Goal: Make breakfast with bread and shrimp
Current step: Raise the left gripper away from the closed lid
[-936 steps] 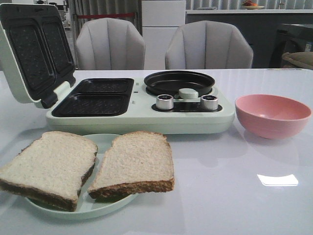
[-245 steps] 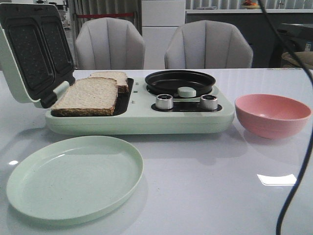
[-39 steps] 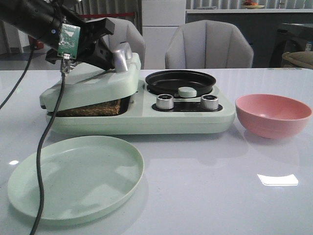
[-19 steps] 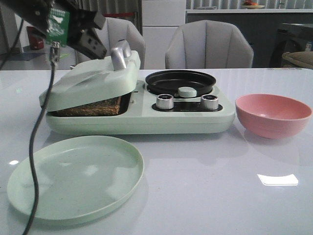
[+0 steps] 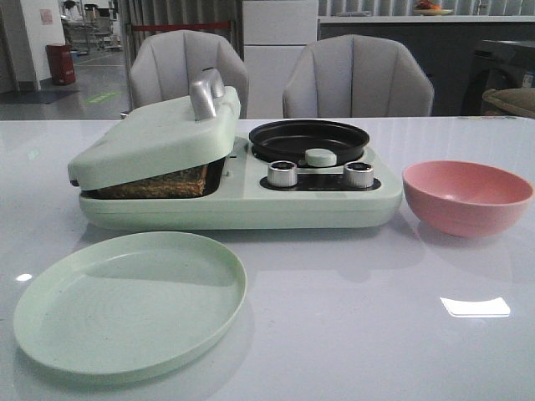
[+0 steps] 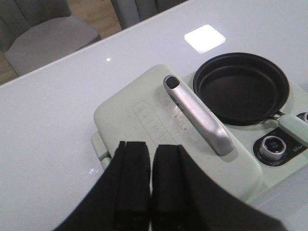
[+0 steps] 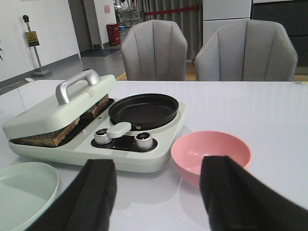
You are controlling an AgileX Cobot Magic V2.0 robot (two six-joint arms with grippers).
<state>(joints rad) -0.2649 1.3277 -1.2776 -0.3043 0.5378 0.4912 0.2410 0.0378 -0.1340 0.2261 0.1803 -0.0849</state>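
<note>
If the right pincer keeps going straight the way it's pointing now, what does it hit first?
Most likely the pink bowl. In the right wrist view the right pincer is open, and the bowl sits just ahead, nearer its right finger. The sandwich maker lies beyond, to the left. Depth is hard to judge.

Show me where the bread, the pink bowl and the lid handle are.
bread (image 5: 159,181): front view, crust edge under the lid.
pink bowl (image 5: 465,206): front view, outer wall.
lid handle (image 6: 199,117): left wrist view, middle of the bar.

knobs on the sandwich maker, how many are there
2. Both silver knobs sit on the front panel below the black pan: one toward the lid, one toward the pink bowl. None appears hidden.
</note>
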